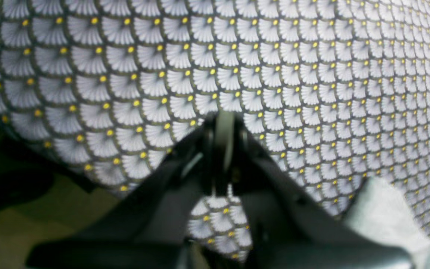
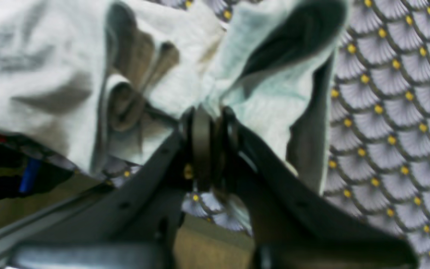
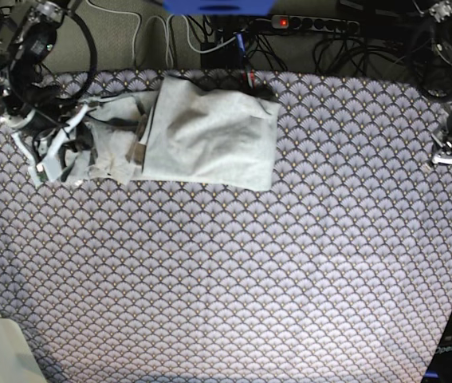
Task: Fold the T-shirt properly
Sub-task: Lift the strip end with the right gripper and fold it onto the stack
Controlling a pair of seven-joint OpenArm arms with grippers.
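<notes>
The light grey T-shirt (image 3: 210,132) lies at the back of the table, its main part roughly folded into a rectangle and its left part bunched up. My right gripper (image 3: 54,159) is at that bunched left end. In the right wrist view it (image 2: 207,112) is shut on a pinch of the T-shirt (image 2: 50,67), and folds of fabric rise around the fingertips. My left gripper (image 3: 449,155) is far off at the table's right edge. In the left wrist view it (image 1: 223,119) is shut, with only the patterned cloth beneath it. No lettering shows on the T-shirt.
The dark scallop-patterned tablecloth (image 3: 226,279) covers the whole table. A power strip and cables (image 3: 313,24) lie behind the back edge. The table edge and floor (image 1: 32,209) show at left in the left wrist view. A pale patch (image 1: 383,220) sits at its lower right, unidentifiable.
</notes>
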